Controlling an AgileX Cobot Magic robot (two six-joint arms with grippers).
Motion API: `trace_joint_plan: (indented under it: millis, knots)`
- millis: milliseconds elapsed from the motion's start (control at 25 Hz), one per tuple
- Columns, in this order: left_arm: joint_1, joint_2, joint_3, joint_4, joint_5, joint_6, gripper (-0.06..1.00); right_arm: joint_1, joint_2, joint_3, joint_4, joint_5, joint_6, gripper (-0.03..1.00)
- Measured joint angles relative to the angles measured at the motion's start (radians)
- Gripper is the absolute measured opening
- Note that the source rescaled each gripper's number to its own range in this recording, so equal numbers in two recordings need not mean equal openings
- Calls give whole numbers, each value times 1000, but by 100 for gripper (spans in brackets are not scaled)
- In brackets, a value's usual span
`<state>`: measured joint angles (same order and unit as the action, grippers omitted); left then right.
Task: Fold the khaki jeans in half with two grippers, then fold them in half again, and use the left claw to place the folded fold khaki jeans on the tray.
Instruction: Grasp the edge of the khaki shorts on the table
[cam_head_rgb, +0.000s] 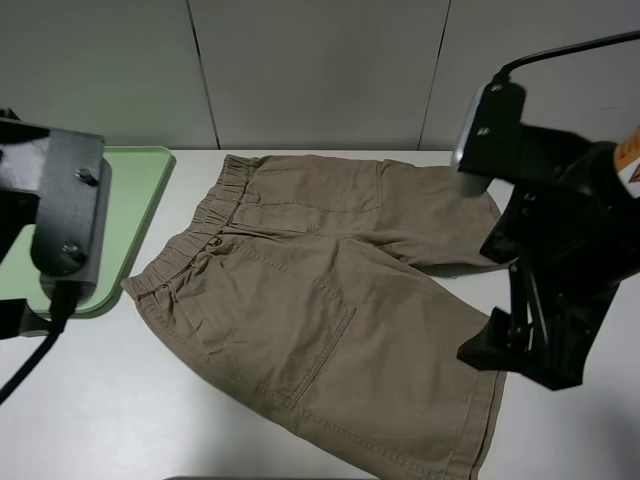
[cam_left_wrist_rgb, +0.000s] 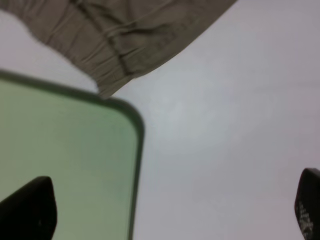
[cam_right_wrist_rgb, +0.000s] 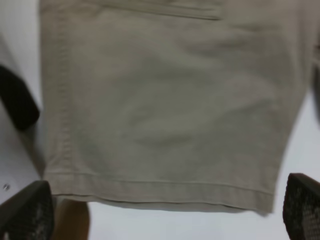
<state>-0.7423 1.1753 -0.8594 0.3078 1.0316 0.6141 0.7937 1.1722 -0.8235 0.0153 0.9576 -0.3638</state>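
Observation:
The khaki jeans (cam_head_rgb: 320, 300) lie flat and unfolded on the white table, waistband toward the tray, legs toward the right. The mint-green tray (cam_head_rgb: 135, 185) sits at the left, partly hidden by my left arm (cam_head_rgb: 60, 210). In the left wrist view my left gripper (cam_left_wrist_rgb: 170, 215) is open and empty above the tray's corner (cam_left_wrist_rgb: 75, 165) and bare table, with the waistband end (cam_left_wrist_rgb: 120, 45) beyond it. My right gripper (cam_right_wrist_rgb: 165, 210) is open and empty, hovering over a leg hem (cam_right_wrist_rgb: 160, 187). In the high view it (cam_head_rgb: 515, 350) hangs at the near leg's right edge.
The white table (cam_head_rgb: 100, 410) lies bare in front of and to the right of the shorts. A grey panelled wall (cam_head_rgb: 320, 70) stands behind. The tray touches or nearly touches the waistband corner.

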Motion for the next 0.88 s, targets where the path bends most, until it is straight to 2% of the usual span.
trace_joint_plan:
  millis: [200, 440, 680, 880]
  knots:
    - [0, 148, -2, -67, -35, 100, 94, 178, 76, 26, -32, -8, 164, 100]
    - [7, 290, -3, -68, -58, 148, 93, 364, 147, 170, -37, -98, 294, 100]
    - [109, 351, -3, -71, -133, 244, 93, 389, 222, 197, -36, -194, 336, 100]
    - [195, 394, -4, -95, -226, 431, 92, 389, 241, 197, -36, -249, 336, 100]
